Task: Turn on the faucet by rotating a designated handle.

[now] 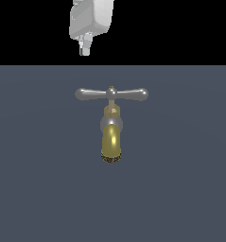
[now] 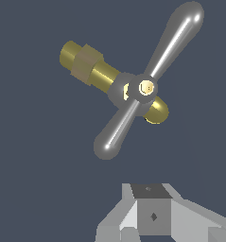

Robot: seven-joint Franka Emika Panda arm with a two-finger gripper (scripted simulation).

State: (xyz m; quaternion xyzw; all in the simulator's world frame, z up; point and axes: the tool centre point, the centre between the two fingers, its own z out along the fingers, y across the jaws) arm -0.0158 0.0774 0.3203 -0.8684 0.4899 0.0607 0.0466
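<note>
The faucet stands on the grey-blue floor with its brass spout pointing down, a silver collar and a brass stem above it. The handle is a grey crossbar lying level on top, one bulb-ended arm toward each side of the exterior view. My gripper hangs above and behind the handle's arm on the exterior view's left, apart from it, its fingers together with nothing held. In the wrist view the handle crosses the brass faucet body, and my gripper shows well short of the nearer bulb.
A flat grey-blue floor stretches all around the faucet. A black background lies beyond its far edge, behind the gripper. Nothing else shows in either view.
</note>
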